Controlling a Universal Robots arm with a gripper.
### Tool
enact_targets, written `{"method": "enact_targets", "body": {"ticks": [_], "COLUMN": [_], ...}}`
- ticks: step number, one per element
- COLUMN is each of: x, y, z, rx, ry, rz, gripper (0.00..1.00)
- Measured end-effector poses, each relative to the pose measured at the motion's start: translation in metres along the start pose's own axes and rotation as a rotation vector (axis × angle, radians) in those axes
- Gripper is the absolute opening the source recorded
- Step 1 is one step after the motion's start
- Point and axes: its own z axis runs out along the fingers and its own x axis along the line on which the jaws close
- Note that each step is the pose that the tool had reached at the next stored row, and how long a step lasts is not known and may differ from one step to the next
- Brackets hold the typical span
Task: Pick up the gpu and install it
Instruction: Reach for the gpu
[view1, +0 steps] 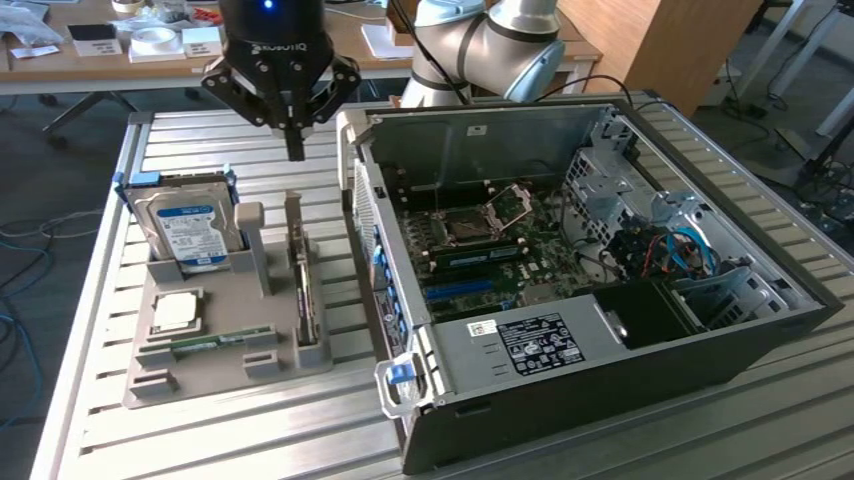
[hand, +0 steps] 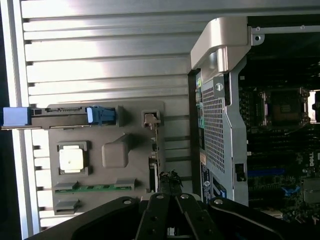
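Note:
The gpu (view1: 302, 285) stands on its long edge in a slot of the grey holder (view1: 214, 378), left of the open computer case (view1: 534, 345) in the exterior view. My gripper (view1: 295, 150) hangs above the far end of the holder, fingers shut with nothing between them, clear of the card. In the wrist view the gpu (hand: 156, 150) appears edge-on as a thin line, its silver bracket end away from my gripper (hand: 169, 181). The case's motherboard (view1: 487, 255) lies exposed.
The holder also carries a blue-labelled hard drive (view1: 194, 228), a square processor (view1: 176, 312) and a green memory stick (view1: 214, 343). All rest on a slatted metal table (view1: 200, 440). A desk with small boxes (view1: 160, 42) stands behind.

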Motion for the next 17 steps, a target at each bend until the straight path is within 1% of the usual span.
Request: {"method": "enact_targets", "body": {"ticks": [17], "x": [0.0055], "y": [-0.0005], "z": [0.0014], "rx": [0.0], "ry": [-0.0001], "rz": [0.0], "gripper": [0.11]}}
